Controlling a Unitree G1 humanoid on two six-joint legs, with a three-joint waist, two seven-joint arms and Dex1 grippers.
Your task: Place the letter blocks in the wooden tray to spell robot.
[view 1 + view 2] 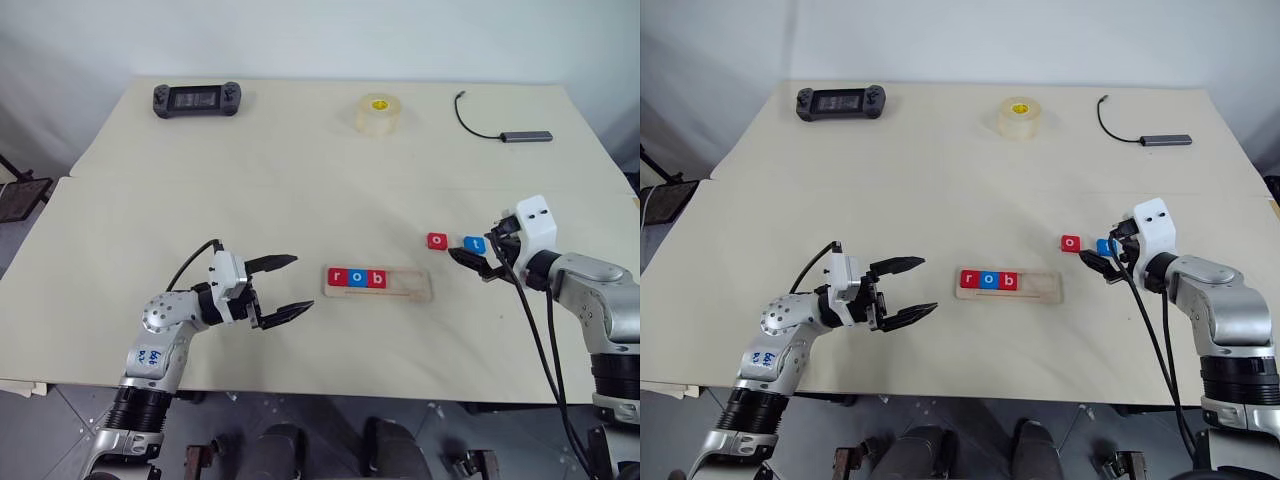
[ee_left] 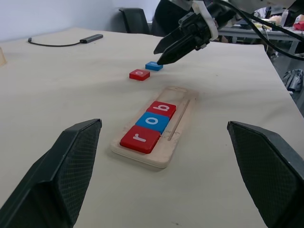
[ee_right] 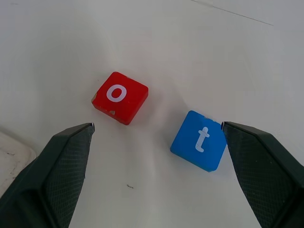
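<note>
The wooden tray [image 1: 412, 286] lies at the table's middle front, with a red "r" [image 1: 336, 277], a blue "o" [image 1: 356, 278] and a red "b" [image 1: 376, 279] in its left part. Its right part is bare. Two more letter blocks lie loose on the table to the tray's upper right: a red "o" [image 3: 119, 97] and a blue "t" [image 3: 198, 140]. My right gripper [image 1: 482, 252] hovers open just over them, one finger close to the blue "t". To the left of the tray, my left gripper [image 1: 302, 283] stands open and holds nothing.
At the back of the table lie a black game controller [image 1: 196, 99], a roll of clear tape [image 1: 379, 113] and a black cable with a grey hub [image 1: 527, 136]. A seam crosses the table [image 1: 200, 180] behind the tray.
</note>
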